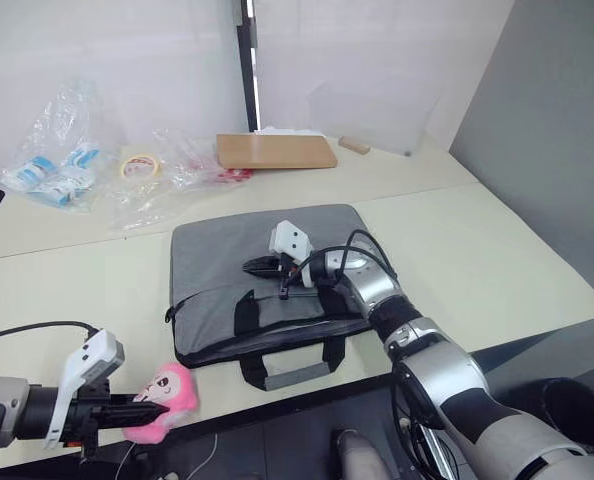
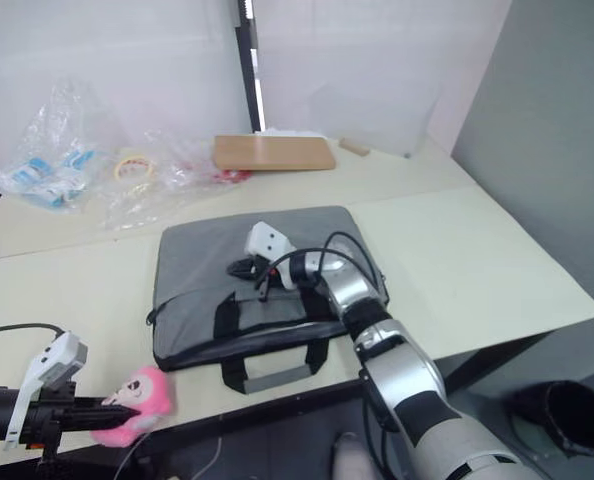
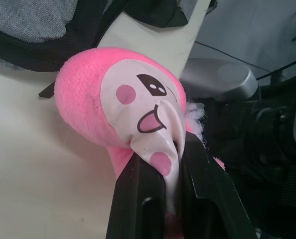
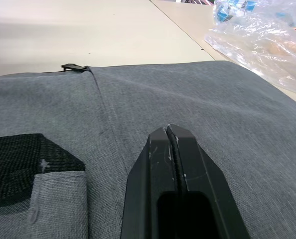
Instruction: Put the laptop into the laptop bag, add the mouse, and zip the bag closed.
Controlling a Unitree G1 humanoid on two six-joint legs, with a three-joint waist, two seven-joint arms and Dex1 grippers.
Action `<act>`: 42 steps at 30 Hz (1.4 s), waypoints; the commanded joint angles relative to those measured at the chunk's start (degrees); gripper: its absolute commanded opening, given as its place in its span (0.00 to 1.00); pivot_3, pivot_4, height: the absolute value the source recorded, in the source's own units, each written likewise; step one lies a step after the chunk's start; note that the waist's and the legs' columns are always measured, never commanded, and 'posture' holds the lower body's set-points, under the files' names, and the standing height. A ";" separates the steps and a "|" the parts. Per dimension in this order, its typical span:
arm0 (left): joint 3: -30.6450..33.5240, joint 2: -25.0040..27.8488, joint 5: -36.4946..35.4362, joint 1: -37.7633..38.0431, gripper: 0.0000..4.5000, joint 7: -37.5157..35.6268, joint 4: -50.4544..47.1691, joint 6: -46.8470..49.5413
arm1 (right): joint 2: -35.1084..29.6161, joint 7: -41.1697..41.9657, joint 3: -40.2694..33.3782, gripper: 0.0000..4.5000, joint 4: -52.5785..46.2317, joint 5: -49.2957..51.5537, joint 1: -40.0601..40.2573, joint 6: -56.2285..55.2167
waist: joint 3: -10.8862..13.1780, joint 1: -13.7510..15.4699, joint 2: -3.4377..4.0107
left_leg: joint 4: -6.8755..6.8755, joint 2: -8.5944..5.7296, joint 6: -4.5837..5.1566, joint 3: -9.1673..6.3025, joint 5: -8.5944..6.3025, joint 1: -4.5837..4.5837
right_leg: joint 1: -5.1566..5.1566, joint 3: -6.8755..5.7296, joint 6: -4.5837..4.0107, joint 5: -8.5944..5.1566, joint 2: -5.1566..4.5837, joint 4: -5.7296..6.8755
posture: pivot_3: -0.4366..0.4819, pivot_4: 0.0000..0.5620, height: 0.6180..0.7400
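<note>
Plush first: my left pincer [image 1: 149, 412] is clamped on the face of a pink plush toy [image 1: 165, 398] at the near left table [image 1: 477, 250] edge, I'd guess to clear a distractor away. Mid-table lies the laptop bag [image 1: 217, 270], flat grey fabric with black handles toward me. My right pincer [image 1: 262, 266] hovers over its top panel, fingers pressed together on nothing, probably hunting the zipper. Far off sits a brown slab [image 1: 275, 151].

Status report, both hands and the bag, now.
Left hand pinching pink plush toy at table edge. Right hand shut, empty, over laptop bag. Bag flat.
</note>
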 commanded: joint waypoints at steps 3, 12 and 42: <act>-2.45 -1.17 -2.15 -0.05 0.00 0.54 -2.04 -0.44 | 0.00 -1.76 0.87 0.00 2.54 -2.43 1.05 1.07 | 0.00 0.03 0.00 | -0.01 0.10 -0.05 0.03 -0.03 0.01 | 0.00 -0.01 -0.07 -0.03 0.09 0.00 | 0.48 0.27 1.00; -4.83 -5.68 4.18 -11.79 0.00 10.93 10.26 -6.65 | 0.16 -1.65 0.67 0.00 2.20 -2.38 1.06 1.27 | -0.06 0.43 -0.04 | 0.02 0.17 -0.06 0.02 -0.03 0.03 | 0.01 -0.03 -0.16 0.02 0.16 0.02 | 0.48 0.27 1.00; 3.63 -1.61 2.04 -13.53 0.20 6.94 15.89 -5.56 | 1.41 0.08 -1.85 0.00 0.32 -1.07 -1.44 3.36 | -0.10 0.79 0.23 | -0.09 0.30 -0.17 -0.01 -0.06 -0.10 | -0.24 -0.10 -0.29 -0.02 0.36 0.00 | 0.48 0.27 1.00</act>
